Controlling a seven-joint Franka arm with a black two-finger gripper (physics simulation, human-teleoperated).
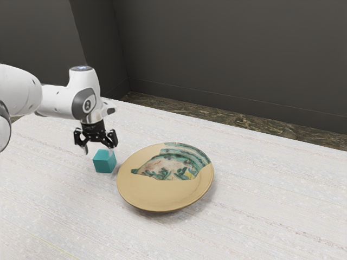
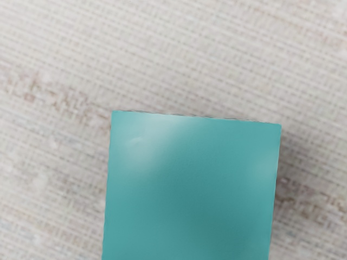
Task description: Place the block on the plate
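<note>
Teal block (image 1: 104, 162), smooth, cubic, on woven-textured tabletop (image 1: 249, 206) beside round tan plate (image 1: 157, 197); fingers (image 1: 113, 139) spread apart above block.

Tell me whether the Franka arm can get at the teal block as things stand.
Yes, it looks able to. The jaws stand open just above the block, and nothing lies on the block's top. The plate sits close beside it but doesn't cover it, so the way down seems free.
</note>
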